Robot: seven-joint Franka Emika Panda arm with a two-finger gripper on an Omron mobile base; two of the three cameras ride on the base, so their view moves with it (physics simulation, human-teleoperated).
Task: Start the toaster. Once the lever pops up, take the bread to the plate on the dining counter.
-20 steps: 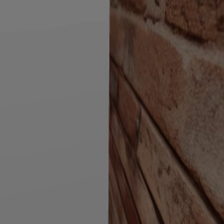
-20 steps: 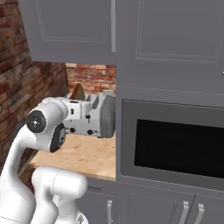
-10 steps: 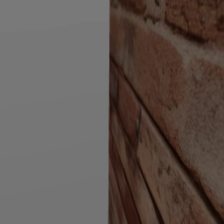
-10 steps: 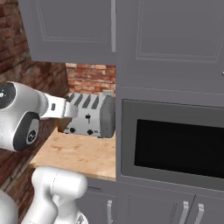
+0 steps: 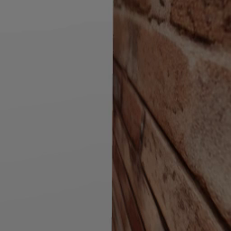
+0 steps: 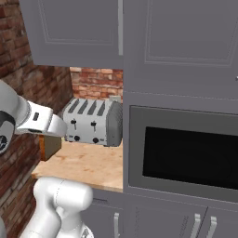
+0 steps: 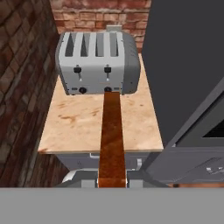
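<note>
My gripper [image 7: 112, 182] is shut on the bread [image 7: 111, 135], a brown slice seen edge-on as a long strip running up from the bottom of the hand view. In the right base view the bread [image 6: 49, 146] hangs below my white hand, left of the toaster [image 6: 93, 122] and over the counter's left end. The silver four-slot toaster [image 7: 97, 62] stands at the back of the wood counter [image 7: 78, 122], its two levers up and its slots showing nothing. The plate and the dining counter are out of view.
A brick wall [image 6: 28, 83] closes the left side and the back [image 7: 100, 15]. Grey upper cabinets [image 6: 139, 42] hang overhead. A built-in oven with a dark window [image 6: 190, 158] in a tall grey cabinet bounds the counter on the right. The left base view faces brick [image 5: 171, 117] close up.
My arm has swung left and drawn back from the toaster, carrying the bread from above the slots down to the counter's left end.
</note>
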